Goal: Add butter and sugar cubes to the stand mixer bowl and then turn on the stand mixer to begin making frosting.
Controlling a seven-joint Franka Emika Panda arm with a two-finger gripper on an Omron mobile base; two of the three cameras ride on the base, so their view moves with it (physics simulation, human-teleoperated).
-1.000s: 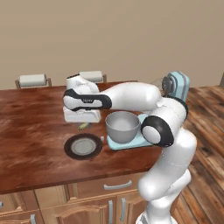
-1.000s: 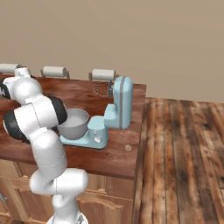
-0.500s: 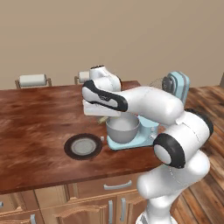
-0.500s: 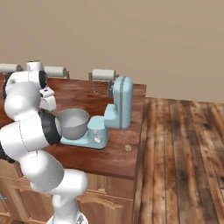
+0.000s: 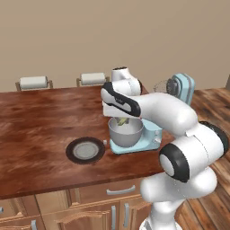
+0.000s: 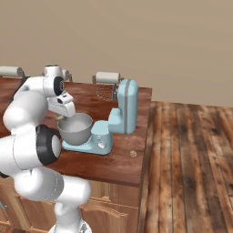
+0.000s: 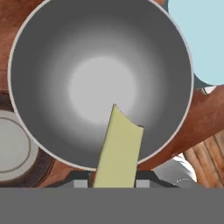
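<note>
My gripper (image 7: 113, 179) is shut on the butter (image 7: 118, 148), a pale yellow stick that points down into the stand mixer bowl (image 7: 43, 65). The grey metal bowl (image 5: 126, 134) sits on the base of the light blue stand mixer (image 5: 180, 88), and my gripper (image 5: 121, 117) hangs just above its rim with the butter (image 5: 122, 121) under it. From the right, the bowl (image 6: 75, 129) stands in front of the mixer (image 6: 127, 107), whose head is tilted up with the whisk raised. A tiny tan lump (image 6: 133, 154), perhaps a sugar cube, lies near the counter's right edge.
A flat dark plate (image 5: 85, 149) with a grey centre lies on the wooden counter left of the bowl. Three paper towel rolls (image 5: 33, 82) (image 5: 92, 78) stand along the counter's back edge. The counter ends at the right, with wooden floor beyond.
The arm has swung right, from above the dark plate to above the bowl, carrying the butter. The bowl, mixer and plate have not moved.
</note>
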